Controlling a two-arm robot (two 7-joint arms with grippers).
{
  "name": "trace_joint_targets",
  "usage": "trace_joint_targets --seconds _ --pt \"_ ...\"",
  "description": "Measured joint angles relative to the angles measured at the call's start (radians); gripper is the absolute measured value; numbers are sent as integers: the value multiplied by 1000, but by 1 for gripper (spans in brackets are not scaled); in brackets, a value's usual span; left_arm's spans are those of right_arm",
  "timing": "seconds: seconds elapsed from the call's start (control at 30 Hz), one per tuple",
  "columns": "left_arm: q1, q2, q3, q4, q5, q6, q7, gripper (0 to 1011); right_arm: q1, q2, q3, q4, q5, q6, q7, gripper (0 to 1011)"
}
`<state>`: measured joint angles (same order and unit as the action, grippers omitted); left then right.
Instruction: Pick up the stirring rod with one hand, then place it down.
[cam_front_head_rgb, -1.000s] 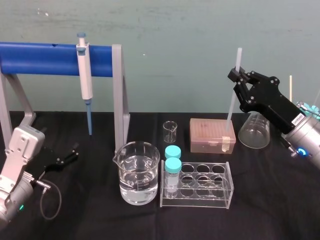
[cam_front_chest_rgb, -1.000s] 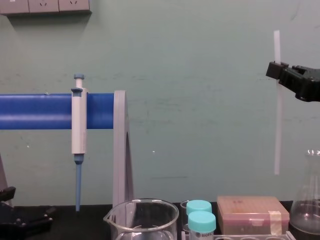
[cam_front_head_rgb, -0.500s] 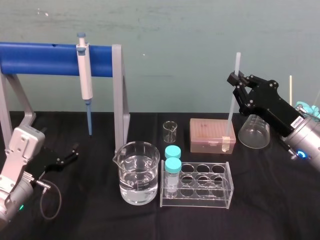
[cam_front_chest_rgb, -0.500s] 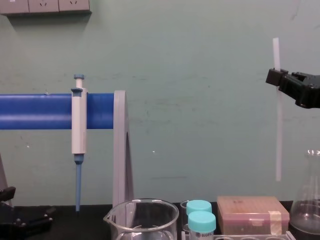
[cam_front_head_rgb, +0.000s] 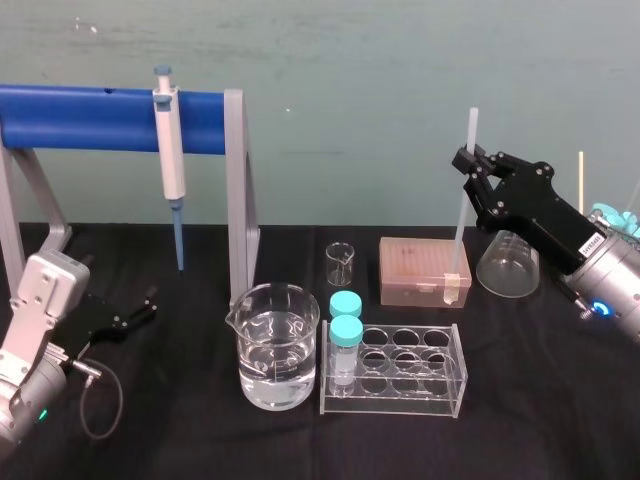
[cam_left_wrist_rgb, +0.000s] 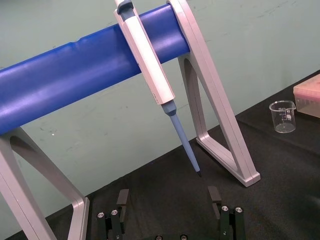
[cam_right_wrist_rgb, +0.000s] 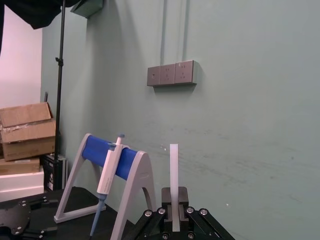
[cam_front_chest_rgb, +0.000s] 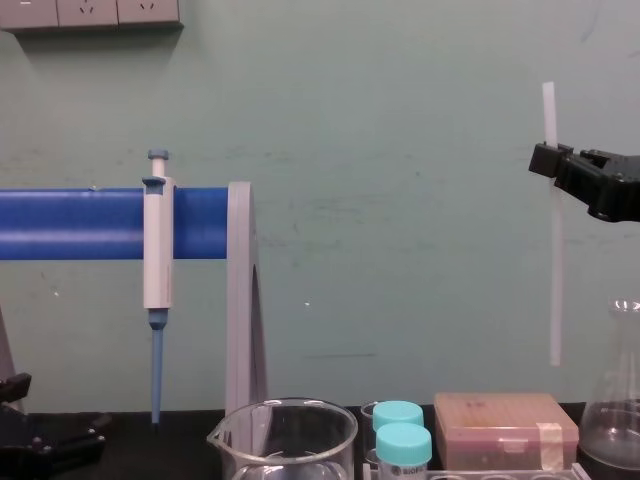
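Against green wall (cam_front_head_rgb: 380, 60), right claw (cam_front_head_rgb: 467, 163) pinches upright stirring rod (cam_front_head_rgb: 461, 215); left claw (cam_left_wrist_rgb: 168, 204) gapes, half cropped.

Looking at a lab bench here, no question: pipette (cam_front_head_rgb: 172, 150) hanging on a blue-barred stand (cam_front_head_rgb: 90, 118), beaker (cam_front_head_rgb: 277, 345) of clear liquid, clear rack (cam_front_head_rgb: 400, 378) with 2 teal-capped vials (cam_front_head_rgb: 346, 332), tip box (cam_front_head_rgb: 424, 270), conical flask (cam_front_head_rgb: 508, 264), black cloth (cam_front_head_rgb: 190, 425) underneath.
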<state>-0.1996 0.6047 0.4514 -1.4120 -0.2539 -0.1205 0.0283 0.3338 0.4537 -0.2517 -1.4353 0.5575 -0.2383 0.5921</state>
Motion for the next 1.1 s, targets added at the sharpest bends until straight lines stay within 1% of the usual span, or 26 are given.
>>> trace_joint_targets --seconds 0.97,1.1 --pt "0 0 0 0 0 0 0 1000 7 -3 -4 14 -6 -1 1 70" --pt "0 0 0 0 0 0 0 1000 5 0 -4 12 -3 -1 10 70"
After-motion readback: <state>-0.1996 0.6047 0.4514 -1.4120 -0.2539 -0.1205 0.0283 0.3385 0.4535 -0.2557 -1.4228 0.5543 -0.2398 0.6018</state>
